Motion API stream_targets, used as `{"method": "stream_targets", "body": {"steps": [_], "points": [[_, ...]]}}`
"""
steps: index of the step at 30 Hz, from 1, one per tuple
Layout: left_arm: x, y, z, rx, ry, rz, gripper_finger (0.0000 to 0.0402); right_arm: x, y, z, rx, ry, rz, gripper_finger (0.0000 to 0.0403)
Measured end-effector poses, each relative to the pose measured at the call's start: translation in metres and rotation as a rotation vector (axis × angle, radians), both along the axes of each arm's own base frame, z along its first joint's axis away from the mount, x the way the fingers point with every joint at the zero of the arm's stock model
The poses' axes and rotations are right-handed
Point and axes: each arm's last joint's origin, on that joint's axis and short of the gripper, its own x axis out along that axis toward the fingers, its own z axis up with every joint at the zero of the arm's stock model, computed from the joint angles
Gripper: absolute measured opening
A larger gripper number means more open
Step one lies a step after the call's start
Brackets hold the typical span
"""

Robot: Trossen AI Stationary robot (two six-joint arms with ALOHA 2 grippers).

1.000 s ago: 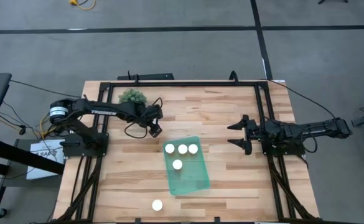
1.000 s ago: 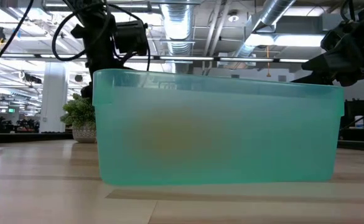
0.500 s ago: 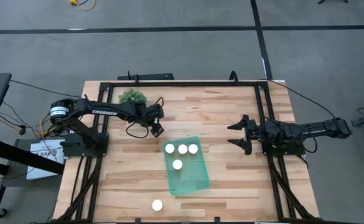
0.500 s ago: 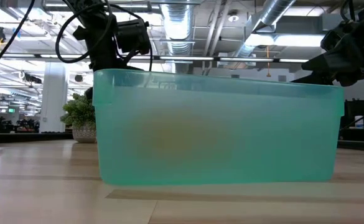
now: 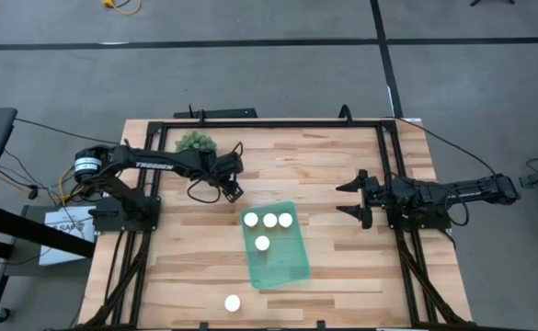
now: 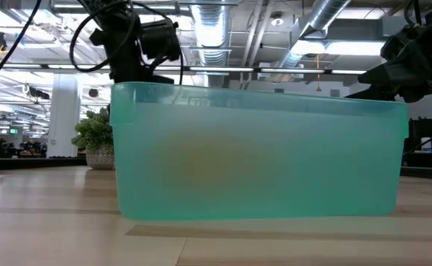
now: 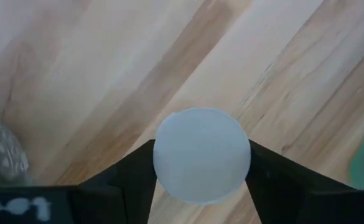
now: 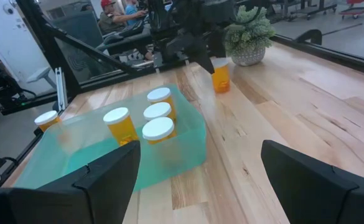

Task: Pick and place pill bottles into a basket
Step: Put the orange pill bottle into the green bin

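The teal basket [image 5: 287, 265] lies in the middle of the table and holds several upright white-capped orange pill bottles [image 5: 269, 220] [image 8: 158, 128]. Another bottle [image 5: 232, 302] stands alone by the near edge. My left gripper [image 5: 234, 190] is left of the basket's far end, near the plant, shut on one more bottle [image 8: 221, 79]. My right gripper [image 5: 351, 199] waits open to the right of the basket, its fingers pointing left. My left gripper pinches the bottle's white cap [image 7: 200, 155] between its two fingers [image 7: 132, 177], one on each side. The fingers come from above, pointing down. The bottle stands upright below them [image 8: 221, 81]; whether its base rests on the table I cannot tell.
A small potted plant [image 5: 195, 142] stands at the far left, close behind my left gripper. A black frame [image 5: 278, 121] runs along the table's far and side edges. The low view is filled by the basket's wall [image 6: 260, 162].
My left gripper has shifted slightly toward the table's right edge, staying over the bottle beside the plant.
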Motion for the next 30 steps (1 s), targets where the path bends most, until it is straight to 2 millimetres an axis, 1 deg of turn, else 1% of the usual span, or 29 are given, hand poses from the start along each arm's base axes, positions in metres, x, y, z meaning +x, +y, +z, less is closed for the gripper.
{"method": "stream_targets", "body": {"steps": [3,5,9,13,16,20,23,25,30], "points": [[0.007,0.001,0.011,0.036,-0.025,-0.016,0.021,0.0,0.0,0.0,0.0,0.0,0.0,0.0327],[0.012,0.002,0.024,0.073,-0.049,-0.032,0.0204,0.0,0.0,0.0,0.0,0.0,0.0,0.0327],[0.026,0.001,0.058,0.121,-0.148,-0.079,0.0192,0.0,0.0,0.0,0.0,0.0,0.0,0.0327],[0.038,-0.011,0.096,0.16,-0.265,-0.154,0.0199,0.0,0.0,0.0,0.0,0.0,0.0,0.0327],[0.043,-0.028,0.117,0.129,-0.359,-0.237,0.0212,0.0,0.0,0.0,0.0,0.0,0.0,0.0327],[0.046,-0.06,0.133,0.077,-0.457,-0.343,0.0206,0.0,0.0,0.0,0.0,-0.001,0.0,0.0327],[0.047,-0.084,0.136,0.046,-0.501,-0.39,0.0193,0.0,0.0,0.0,0.0,0.0,0.0,0.0327],[0.046,-0.099,0.137,0.023,-0.512,-0.421,0.0192,0.0,0.0,0.0,0.0,0.0,0.0,0.0327],[0.042,-0.133,0.137,0.003,-0.527,-0.437,0.0209,0.0,0.0,0.0,0.0,0.0,0.0,0.0327]]}}
